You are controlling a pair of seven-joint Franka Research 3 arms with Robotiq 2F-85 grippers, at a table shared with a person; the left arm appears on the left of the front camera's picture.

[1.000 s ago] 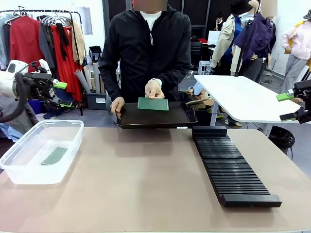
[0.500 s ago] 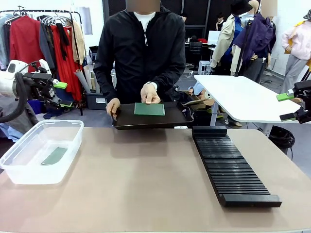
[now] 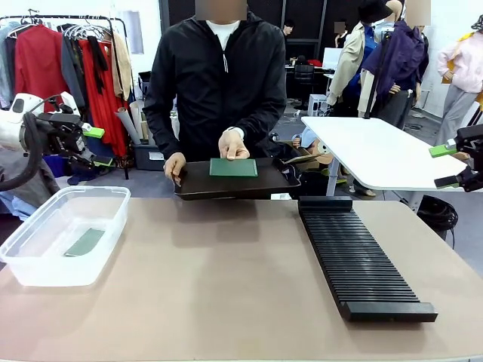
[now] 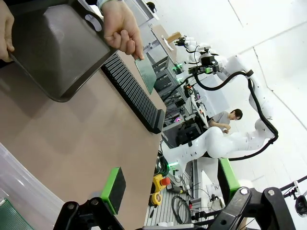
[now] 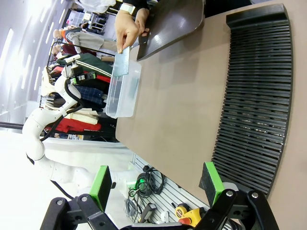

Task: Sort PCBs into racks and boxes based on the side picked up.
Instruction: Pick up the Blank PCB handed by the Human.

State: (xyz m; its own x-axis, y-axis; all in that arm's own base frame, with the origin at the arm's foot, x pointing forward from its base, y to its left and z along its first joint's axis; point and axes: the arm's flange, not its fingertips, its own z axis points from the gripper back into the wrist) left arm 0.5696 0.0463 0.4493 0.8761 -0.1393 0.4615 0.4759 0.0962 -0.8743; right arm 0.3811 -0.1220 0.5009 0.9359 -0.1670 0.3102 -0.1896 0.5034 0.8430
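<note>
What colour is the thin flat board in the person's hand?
Dark green. The thin rectangular circuit board shows best in the front view.

Your left end effector [image 3: 99, 146] hangs raised at the far left, jaws spread wide and empty. Your right end effector [image 3: 445, 166] mirrors it at the far right, equally wide and empty.

White arms [image 3: 9, 124], black jaws, green pads [image 3: 93, 132]

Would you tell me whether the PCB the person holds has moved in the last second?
Yes. The PCB has dropped lower and shifted slightly left, away from the rack.
</note>
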